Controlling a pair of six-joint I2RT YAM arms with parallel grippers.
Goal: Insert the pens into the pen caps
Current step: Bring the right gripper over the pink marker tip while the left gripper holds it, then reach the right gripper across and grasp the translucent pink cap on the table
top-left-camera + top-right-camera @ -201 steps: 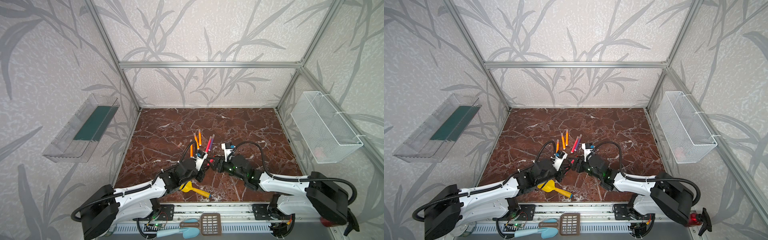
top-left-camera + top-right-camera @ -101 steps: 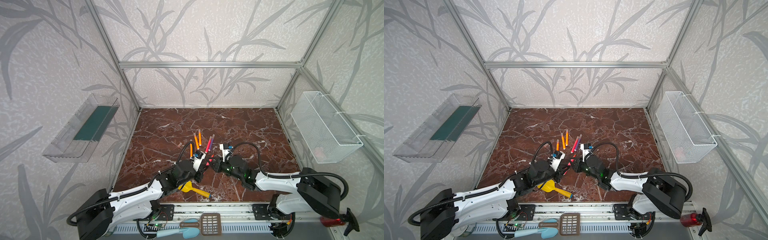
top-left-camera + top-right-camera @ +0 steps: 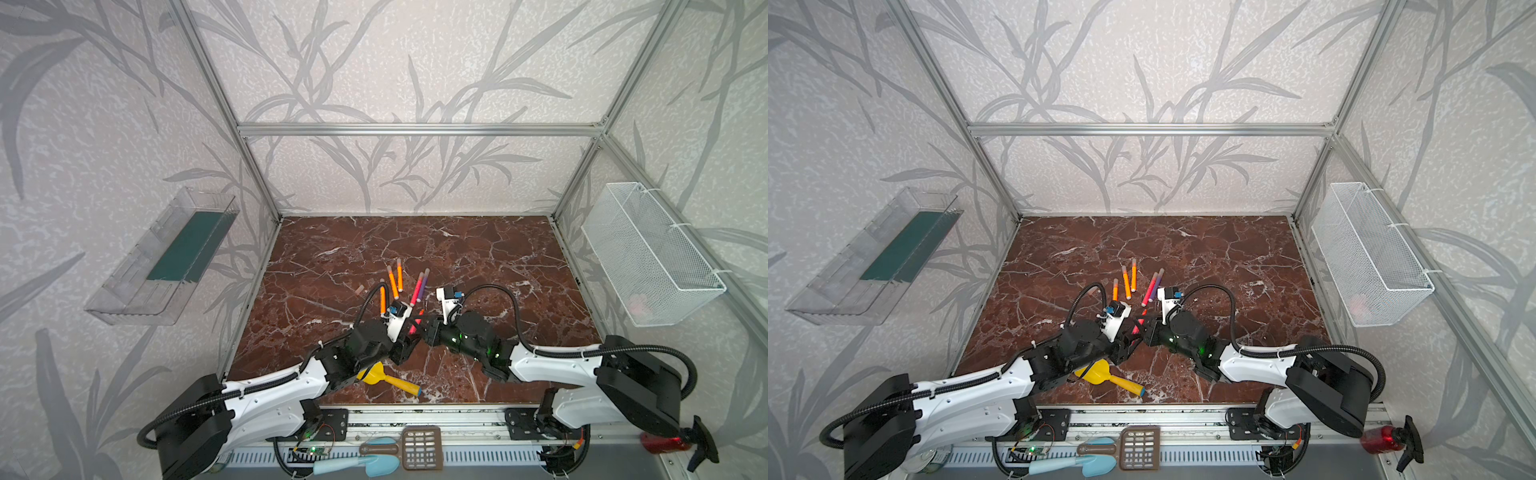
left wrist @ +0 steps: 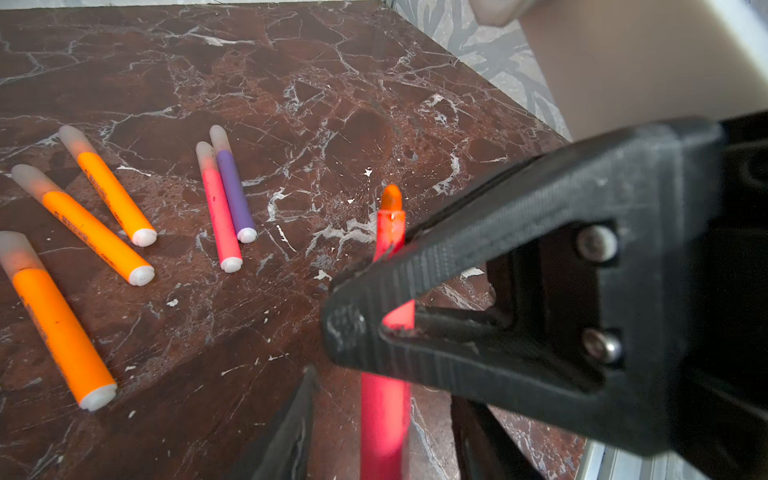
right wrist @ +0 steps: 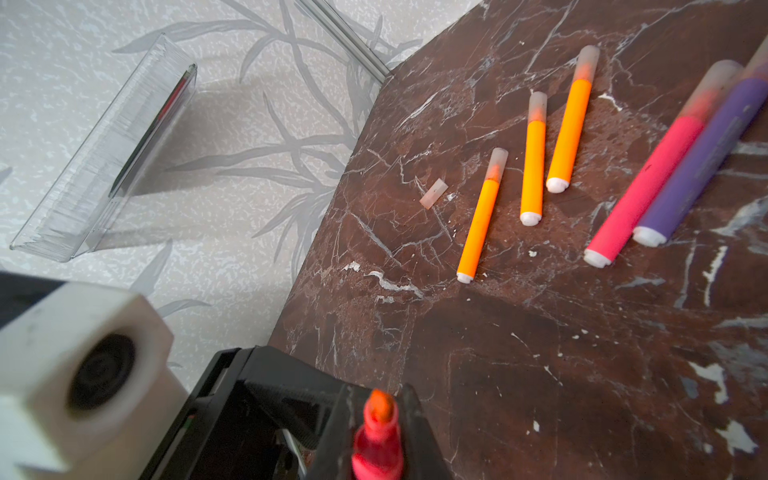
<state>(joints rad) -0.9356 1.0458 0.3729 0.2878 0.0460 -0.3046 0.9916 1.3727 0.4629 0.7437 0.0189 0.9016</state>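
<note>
An uncapped pink-red pen (image 4: 384,415) with an orange tip hangs above the near middle of the marble floor (image 3: 478,257). My right gripper (image 5: 378,399) is shut on it just behind the tip. My left gripper (image 4: 382,395) is open around the same pen, with a gap on each side. In both top views the left gripper (image 3: 411,338) and the right gripper (image 3: 422,326) meet tip to tip. Beyond them lie three orange pens (image 3: 392,282), a pink pen (image 3: 417,286) and a purple pen (image 5: 702,162), each with a pale cap on. One loose pen cap (image 5: 433,193) lies left of them.
A yellow toy shovel (image 3: 386,379) lies near the front edge under the left arm. A clear tray (image 3: 166,257) hangs on the left wall and a white mesh basket (image 3: 648,257) on the right wall. Scoops and a brown spatula (image 3: 419,446) lie on the front rail.
My right gripper has shut on the pink-red pen. My left gripper's jaws have parted from it. Both grippers stay at the same spot.
</note>
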